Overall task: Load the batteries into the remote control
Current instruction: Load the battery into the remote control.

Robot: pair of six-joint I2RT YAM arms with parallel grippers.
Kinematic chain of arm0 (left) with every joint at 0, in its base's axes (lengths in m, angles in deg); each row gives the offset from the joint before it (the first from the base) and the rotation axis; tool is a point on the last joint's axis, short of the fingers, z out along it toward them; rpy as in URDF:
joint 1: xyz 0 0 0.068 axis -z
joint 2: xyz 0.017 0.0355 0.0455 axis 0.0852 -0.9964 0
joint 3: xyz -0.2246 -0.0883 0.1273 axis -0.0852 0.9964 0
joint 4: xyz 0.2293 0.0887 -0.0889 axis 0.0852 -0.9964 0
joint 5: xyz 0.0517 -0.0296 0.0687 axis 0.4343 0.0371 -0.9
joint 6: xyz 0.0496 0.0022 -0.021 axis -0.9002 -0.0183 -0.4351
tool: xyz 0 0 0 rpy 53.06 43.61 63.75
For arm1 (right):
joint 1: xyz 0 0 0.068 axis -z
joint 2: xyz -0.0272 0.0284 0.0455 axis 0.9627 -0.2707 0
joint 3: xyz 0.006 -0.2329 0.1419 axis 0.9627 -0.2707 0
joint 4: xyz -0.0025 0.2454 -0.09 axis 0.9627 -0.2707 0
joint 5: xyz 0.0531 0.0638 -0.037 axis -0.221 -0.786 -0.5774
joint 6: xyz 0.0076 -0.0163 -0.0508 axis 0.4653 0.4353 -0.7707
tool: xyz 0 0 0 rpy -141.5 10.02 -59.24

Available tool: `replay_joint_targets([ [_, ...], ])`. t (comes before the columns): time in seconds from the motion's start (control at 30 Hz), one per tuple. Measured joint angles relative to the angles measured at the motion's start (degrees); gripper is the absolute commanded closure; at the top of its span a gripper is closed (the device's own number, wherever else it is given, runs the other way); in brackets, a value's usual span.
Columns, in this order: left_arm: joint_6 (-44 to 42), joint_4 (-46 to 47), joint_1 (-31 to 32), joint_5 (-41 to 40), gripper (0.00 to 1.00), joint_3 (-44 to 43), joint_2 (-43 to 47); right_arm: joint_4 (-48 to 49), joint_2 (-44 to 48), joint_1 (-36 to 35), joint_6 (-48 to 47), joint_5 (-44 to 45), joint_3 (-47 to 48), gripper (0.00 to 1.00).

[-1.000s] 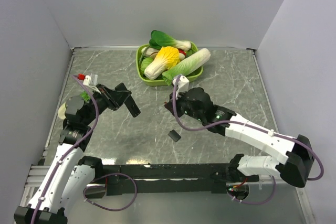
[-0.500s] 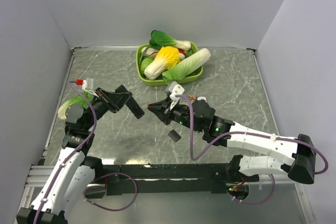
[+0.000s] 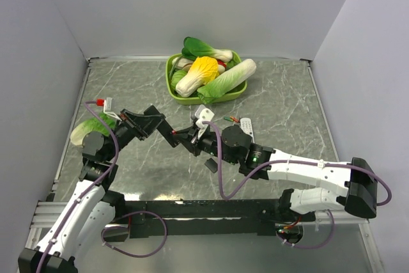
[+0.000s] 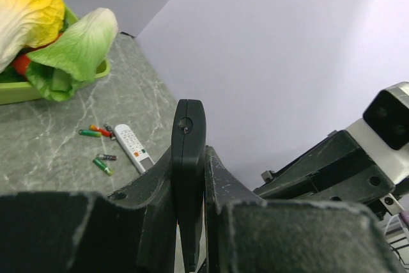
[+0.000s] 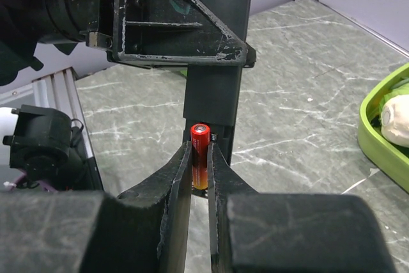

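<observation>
My left gripper (image 3: 155, 126) is shut on the slim black remote control (image 3: 170, 137), held off the table and edge-on between the fingers in the left wrist view (image 4: 189, 151). My right gripper (image 3: 192, 143) is shut on a red-orange battery (image 5: 200, 155) and holds it upright against the open end of the remote (image 5: 217, 75). The left gripper (image 5: 166, 23) shows above it there. Several loose batteries (image 4: 91, 133) lie on the table beside the white remote (image 4: 132, 148).
A green bowl (image 3: 171, 63) of toy vegetables stands at the back centre. The white remote (image 3: 246, 128) and loose batteries (image 3: 231, 119) lie behind the right arm. A small black cover piece (image 3: 211, 165) lies near the front. A green vegetable (image 3: 89, 129) lies at the left.
My right gripper has swung left with the battery and my left gripper has moved the remote only a little. The battery now sits at the remote's end.
</observation>
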Motion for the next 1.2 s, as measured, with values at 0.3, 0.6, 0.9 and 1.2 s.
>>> replay_joint_targets([
  [0.3,0.24,2.01,3.82,-3.02,0.99,0.50,-0.07,0.76,-1.14,-0.59,0.04,0.66,0.00,0.97],
  [0.6,0.72,2.27,5.44,-6.78,0.99,0.98,-0.11,0.74,-1.46,-1.05,0.04,1.14,0.00,0.97],
  [0.9,2.27,3.30,5.92,-7.74,0.99,1.95,-0.09,0.74,-1.68,-1.22,0.00,1.90,0.00,0.97],
  [1.2,3.52,4.04,6.05,-8.26,0.99,2.80,0.26,0.70,-2.69,-1.33,-0.02,3.02,0.00,0.97],
])
